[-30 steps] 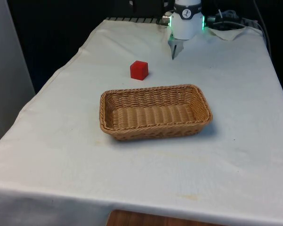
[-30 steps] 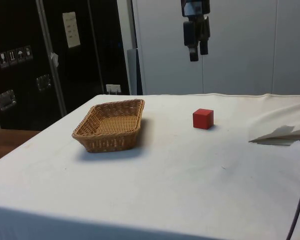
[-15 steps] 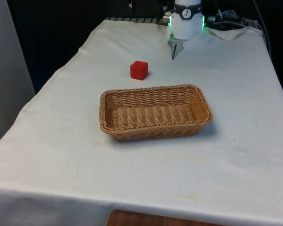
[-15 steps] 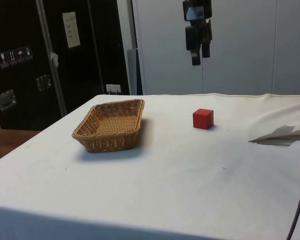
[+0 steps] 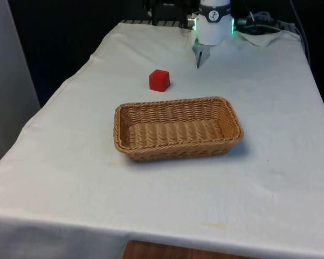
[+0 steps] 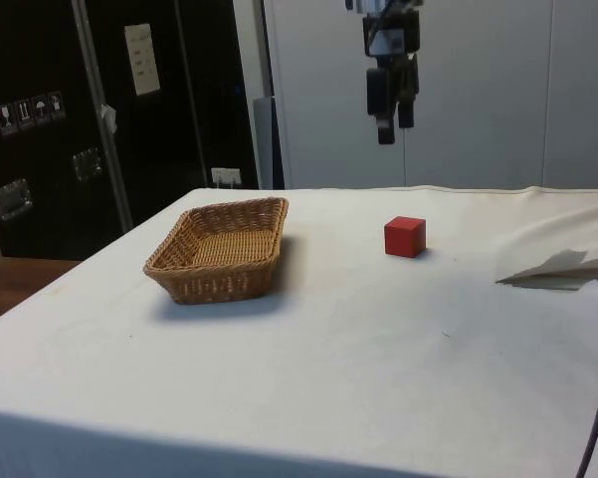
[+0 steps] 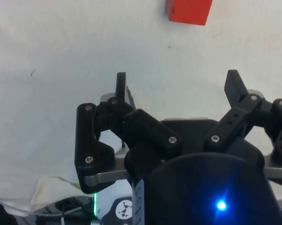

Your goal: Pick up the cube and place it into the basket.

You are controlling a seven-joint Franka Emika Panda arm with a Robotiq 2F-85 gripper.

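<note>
- Well above the white cloth [image 6: 378, 329], the gripper [image 6: 390, 124] is being held with fingers [image 7: 120, 83] spread apart and nothing between them.
- Below the gripper and a little off to one side, the red cube [image 6: 405, 237] is being left free on the cloth, untouched.
- Farther from the gripper, beyond the cube, the wicker basket [image 6: 222, 249] is being kept vacant.
- Step in hand, as judged: the approach, grasp not yet made.
- Next move, as judged: alignment over the cube and a descent straddling it are being called for.
</note>
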